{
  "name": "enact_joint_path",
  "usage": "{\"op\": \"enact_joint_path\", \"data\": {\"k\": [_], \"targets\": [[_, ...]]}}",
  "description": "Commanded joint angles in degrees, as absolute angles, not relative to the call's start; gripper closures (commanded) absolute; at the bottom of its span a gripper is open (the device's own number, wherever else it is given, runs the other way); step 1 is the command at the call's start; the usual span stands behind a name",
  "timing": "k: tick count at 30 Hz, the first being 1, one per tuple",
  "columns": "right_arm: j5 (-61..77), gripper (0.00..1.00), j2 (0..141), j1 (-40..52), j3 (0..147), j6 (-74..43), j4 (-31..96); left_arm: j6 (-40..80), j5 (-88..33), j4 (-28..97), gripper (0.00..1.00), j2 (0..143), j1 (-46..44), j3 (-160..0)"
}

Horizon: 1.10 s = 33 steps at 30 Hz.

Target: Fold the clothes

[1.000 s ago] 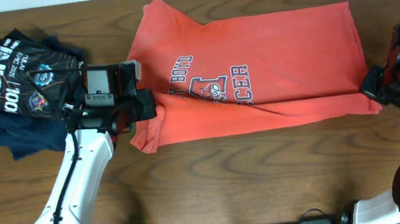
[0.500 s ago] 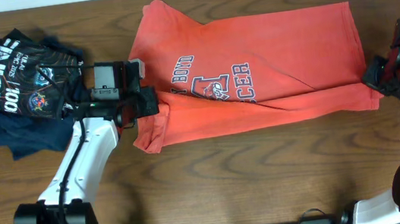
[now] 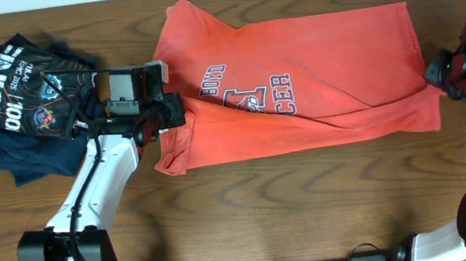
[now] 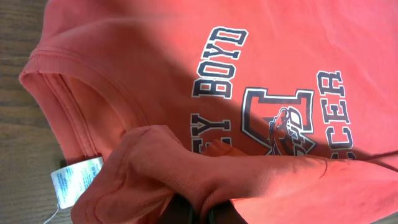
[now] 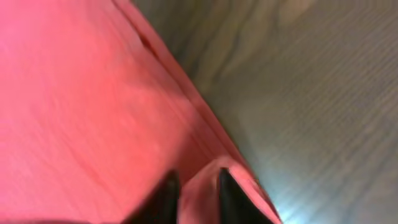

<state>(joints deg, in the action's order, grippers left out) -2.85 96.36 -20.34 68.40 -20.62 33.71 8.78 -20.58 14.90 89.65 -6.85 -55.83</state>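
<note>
T-shirt: red-orange, spread print-up on the table, near the dark shirt pile.
Left gripper: clamped tight on a bunched fold at the shirt's end nearest the pile, by the white tag.
Right gripper: at the hem end farthest from the pile; fingers slightly apart, hem between them; I cannot tell whether they grip.
Doing it well: I'd carry both ends level and taut so the fold lands straight.

Your wooden table carries two things. A red-orange T-shirt lies spread from the centre toward 2 o'clock, lettered print up, its 6 o'clock edge folded over. A heap of dark navy shirts with white lettering sits at 10 o'clock, apart from it.
</note>
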Motion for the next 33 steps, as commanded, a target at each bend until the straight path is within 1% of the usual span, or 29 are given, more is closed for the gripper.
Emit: {"op": "enact_joint_path", "data": {"k": [1, 7, 11, 13, 15, 18, 22, 23, 26, 30, 33], "targets": [[-2.7, 0.75, 96.7, -20.3, 68.4, -21.4, 32.4, 8.0, -19.9, 14.6, 0.94, 90.1, -6.8, -55.7], [-2.7, 0.78, 96.7, -20.3, 68.4, -21.4, 31.6, 8.0, -19.8, 14.6, 0.94, 90.1, -6.8, -55.7], [-3.3, 0.75, 96.7, -20.3, 68.3, -21.1, 36.2, 8.0, -19.8, 14.7, 0.94, 90.1, -6.8, -55.7], [-4.8, 0.75, 96.7, -20.4, 67.8, -21.2, 39.7, 8.0, -19.8, 14.8, 0.94, 90.1, -6.8, -55.7], [-7.2, 0.75, 96.7, -20.4, 66.0, -21.2, 40.6, 8.0, -19.8, 14.9, 0.94, 90.1, -6.8, -55.7], [-10.5, 0.69, 96.7, -20.6, 61.3, -22.5, 36.9, 8.0, -19.8, 14.9, 0.94, 90.1, -6.8, -55.7], [-10.1, 0.69, 96.7, -21.1, 56.2, -22.6, 30.2, 8.0, -19.9, 15.0, 0.94, 90.1, -6.8, -55.7], [-10.1, 0.67, 96.7, -21.1, 55.5, -23.2, 29.0, 8.0, -19.8, 15.0, 0.94, 90.1, -6.8, -55.7], [-10.0, 0.55, 96.7, -21.2, 53.8, -24.8, 26.3, 8.0, -19.8, 15.2, 0.94, 90.1, -6.8, -55.7], [-8.0, 0.56, 96.7, -21.1, 53.0, -25.7, 23.8, 8.0, -19.8, 15.3, 0.94, 90.1, -6.8, -55.7], [-7.5, 0.59, 96.7, -21.1, 52.3, -26.3, 22.6, 8.0, -19.8, 15.3, 0.94, 90.1, -6.8, -55.7]]}}
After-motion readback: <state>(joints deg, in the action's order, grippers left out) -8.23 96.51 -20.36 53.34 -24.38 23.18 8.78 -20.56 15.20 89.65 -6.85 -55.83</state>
